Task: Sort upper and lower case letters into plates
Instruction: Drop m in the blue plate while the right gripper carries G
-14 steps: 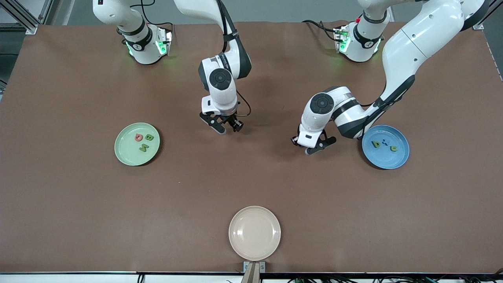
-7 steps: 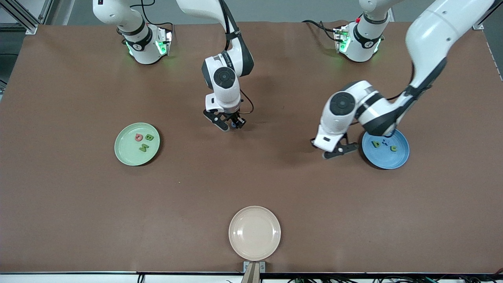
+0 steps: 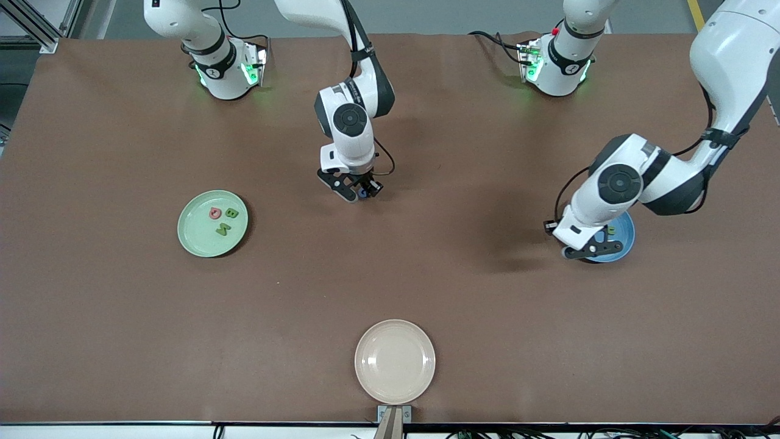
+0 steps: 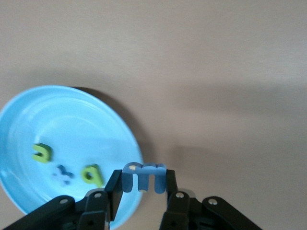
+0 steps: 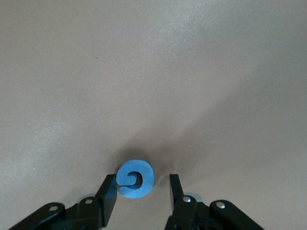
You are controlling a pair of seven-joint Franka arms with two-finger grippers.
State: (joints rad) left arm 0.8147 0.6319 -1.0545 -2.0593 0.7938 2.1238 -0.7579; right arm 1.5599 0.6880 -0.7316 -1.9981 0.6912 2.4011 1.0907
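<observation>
**Lower-case m at the blue rim; curled letter between open jaws**

Taking the front view as a dial, the cream plate [image 3: 395, 361] sits empty at 6 o'clock, nearest the camera.

Out toward 3 o'clock, the left gripper [image 4: 142, 184] is clamped on a blue letter m [image 4: 144, 176]. The fingers press on its two ends, so its long axis runs from pad to pad, and its legs point back toward the wrist. It hangs over the blue plate [image 4: 72, 110] at about that plate's 8 o'clock rim. The three small letters [image 4: 62, 175] lie deeper in the dish. I judge the release needs a short carry toward the plate's centre, roughly toward 2 o'clock.

At 9 o'clock the green plate [image 3: 212, 223] holds three letters.

Farthest, near the dial's centre, the right gripper [image 5: 139, 191] is down at the table, jaws apart, astride a blue curled letter [image 5: 135, 178]. It lies flat and nearly round, with no clear long axis, closer to one finger than the other. Which letter it is I cannot tell.
</observation>
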